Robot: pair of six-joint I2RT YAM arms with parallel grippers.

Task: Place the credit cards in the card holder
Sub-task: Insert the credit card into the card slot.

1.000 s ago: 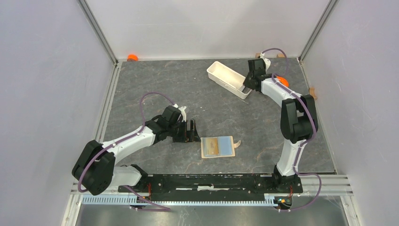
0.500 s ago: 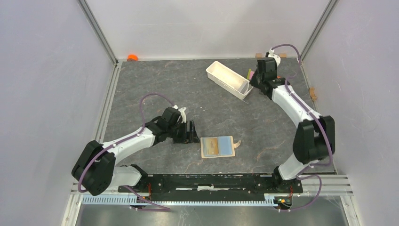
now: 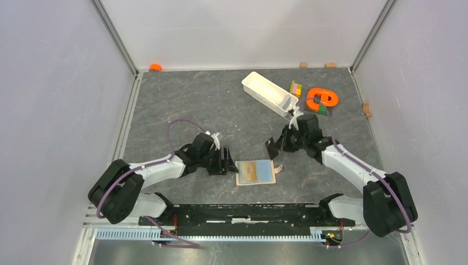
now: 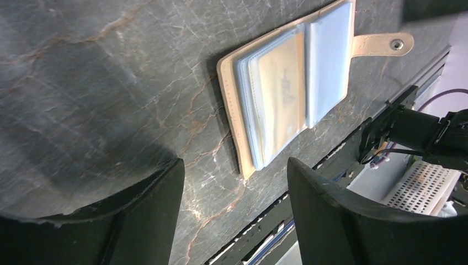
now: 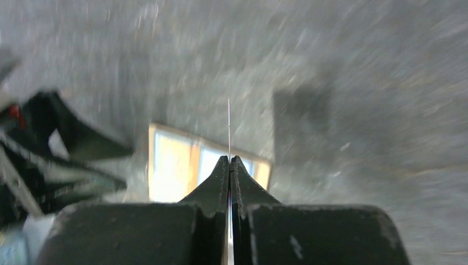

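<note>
Here, left of centre in the top view, your left gripper (image 3: 225, 160) sat with fingers spread and empty, just beside the card holder (image 3: 255, 171), which lay open on the table (image 3: 193, 105). To its right, your right gripper (image 3: 277, 144) was clamped on the black credit card (image 3: 270, 148), seen edge-on from the wrist. The likely risk was that, with nothing pinning the holder, the thin card could push it sideways, or miss the sleeve and bend. Against the frame a second earlier, the right arm had swung from the white tray (image 3: 265, 91) at upper right down to centre, and the left had edged nearer the holder.
</note>
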